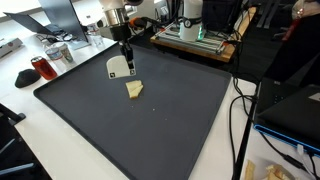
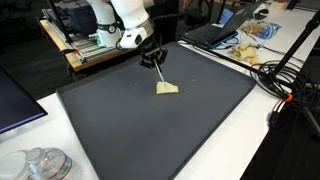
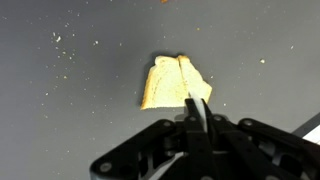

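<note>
Right, fingers (image 3: 196, 126) clamped tight on a thin flat tool (image 2: 157, 72), its tip above the pale yellow wedge-shaped piece (image 3: 172, 82), mid dark grey mat (image 1: 180, 120) on the bench. Best hold the tip low and steady.

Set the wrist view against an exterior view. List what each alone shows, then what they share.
Wrist only: fine crumbs on the mat. Exterior only: the arm, a red can, cables and the white table around the mat. Both: the shut gripper holding a thin tool, its tip above the yellow piece.
</note>
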